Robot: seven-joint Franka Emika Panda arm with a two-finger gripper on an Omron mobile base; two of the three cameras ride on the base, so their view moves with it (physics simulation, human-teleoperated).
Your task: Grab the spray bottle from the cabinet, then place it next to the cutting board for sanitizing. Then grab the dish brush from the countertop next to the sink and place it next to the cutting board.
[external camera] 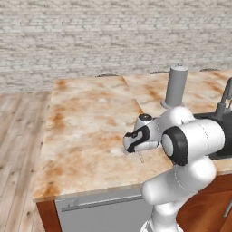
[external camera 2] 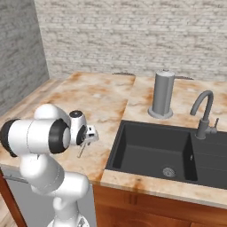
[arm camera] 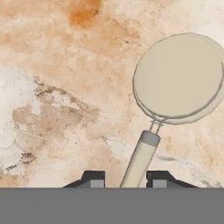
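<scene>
Dish brush (arm camera: 177, 78) lies flat on the countertop (external camera: 90, 122), left of the sink (external camera 2: 150, 150), round head away from the hand, thin handle running back btwn the two finger tips (arm camera: 94, 178). Handle sits centred in the gap, prob. so the jaws can pinch the slim shaft rather than the wide head. Gripper (arm camera: 124, 180) jaws stand narrowed either side of the handle; can't tell if pads are touching it yet, so grip not confirmed. In the right base view the gripper (external camera 2: 88, 136) points down at the slab w/ the handle end (external camera 2: 81, 153) poking out below.

Count: 1 brush, 1 basin w/ 1 curved grey faucet (external camera 2: 204, 113), 1 upright grey cylinder (external camera 2: 162, 94) on the counter behind the sink, 2 finger tips.

Judgement: bottle step looks finished, brush pick-up in hand.
</scene>
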